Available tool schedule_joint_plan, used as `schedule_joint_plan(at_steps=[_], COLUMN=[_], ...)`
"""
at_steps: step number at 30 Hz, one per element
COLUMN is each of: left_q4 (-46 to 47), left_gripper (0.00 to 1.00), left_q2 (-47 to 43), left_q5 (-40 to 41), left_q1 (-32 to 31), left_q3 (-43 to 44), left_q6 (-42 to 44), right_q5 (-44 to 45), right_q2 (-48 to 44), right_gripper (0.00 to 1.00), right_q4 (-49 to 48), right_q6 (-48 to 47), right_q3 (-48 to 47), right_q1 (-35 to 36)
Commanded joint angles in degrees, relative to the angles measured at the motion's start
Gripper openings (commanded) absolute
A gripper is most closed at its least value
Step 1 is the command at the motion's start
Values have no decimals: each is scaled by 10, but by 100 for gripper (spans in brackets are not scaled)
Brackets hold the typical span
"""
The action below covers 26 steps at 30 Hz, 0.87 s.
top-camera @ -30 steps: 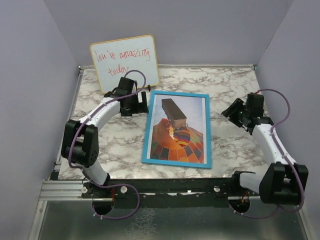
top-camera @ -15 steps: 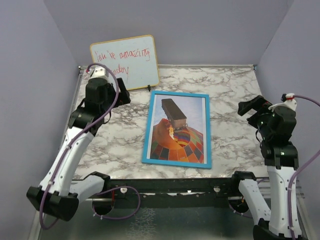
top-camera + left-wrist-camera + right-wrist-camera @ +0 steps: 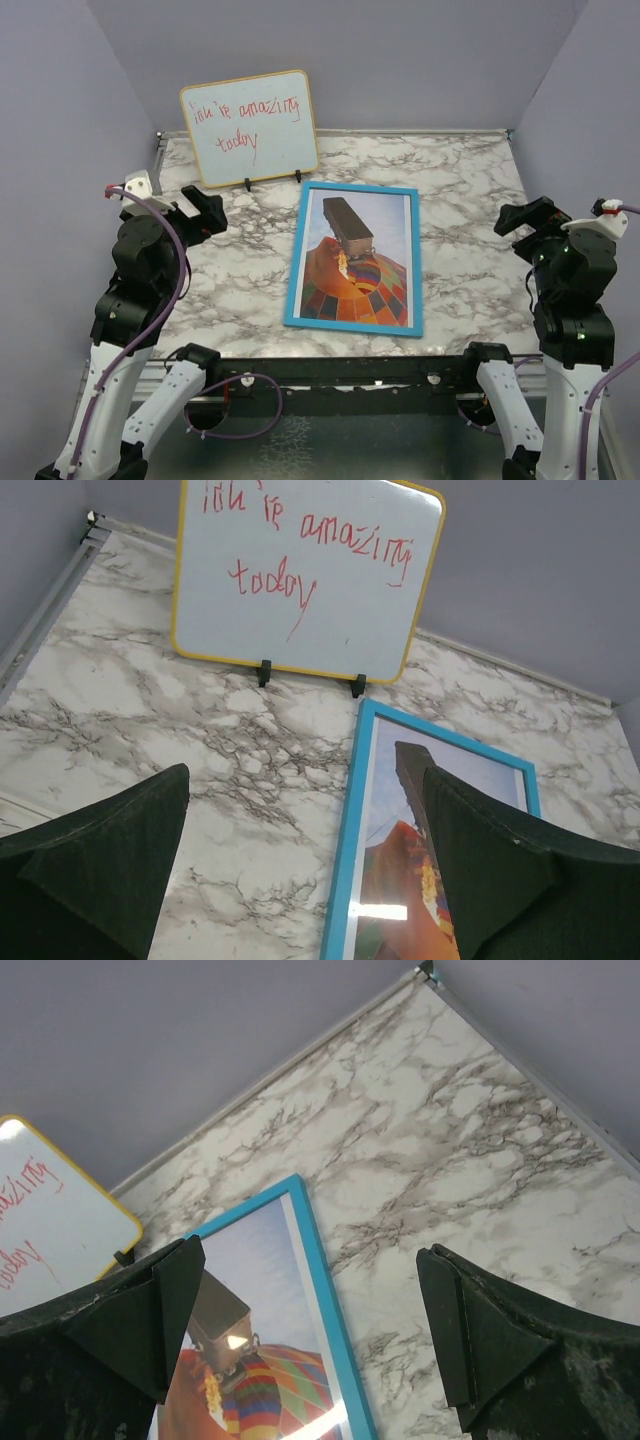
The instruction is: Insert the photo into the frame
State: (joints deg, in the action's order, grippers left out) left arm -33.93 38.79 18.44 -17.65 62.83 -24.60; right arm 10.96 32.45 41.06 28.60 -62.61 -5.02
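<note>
The frame (image 3: 297,260) lies flat, blue face up, in the middle of the marble table. The hot-air balloon photo (image 3: 355,265) shows inside it behind the pane. The frame also shows in the left wrist view (image 3: 352,830) and in the right wrist view (image 3: 325,1280), with the photo in both (image 3: 400,880) (image 3: 250,1390). My left gripper (image 3: 205,215) is raised high at the table's left side, open and empty. My right gripper (image 3: 528,215) is raised high at the right side, open and empty. Both are well clear of the frame.
A whiteboard (image 3: 250,125) with red handwriting and a yellow rim stands on small black feet at the back left, also in the left wrist view (image 3: 305,575). Purple walls enclose the table on three sides. A metal rail (image 3: 330,372) runs along the near edge.
Both arms have pulled back from beside the frame and risen, left arm to the left, right arm to the right. The frame and photo have not moved.
</note>
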Motion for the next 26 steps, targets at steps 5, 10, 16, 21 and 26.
schedule_joint_plan(at_steps=[5,10,16,21,26], left_q4=[-20,-20,-21,-21,-27], left_gripper=[99,99,99,99,99], left_q2=[-16,-15,-20,-20,-14], left_q5=[-8,-7,-6,-10,-5], left_q1=[2,2,1,2,2], left_q3=[-23,-18,-20,-18,-17], left_q6=[1,2,3,4,9], right_q5=[-19,-3,-6,-5,-5], right_q2=[-12,-9,-4,-6,-8], right_gripper=[100,100,100,99,99], right_q4=[28,32,31,34,38], right_q6=[22,15,23,22,21], right_q3=[32,18,20,16,16], right_q1=[-3,-3,-4,-4,-4])
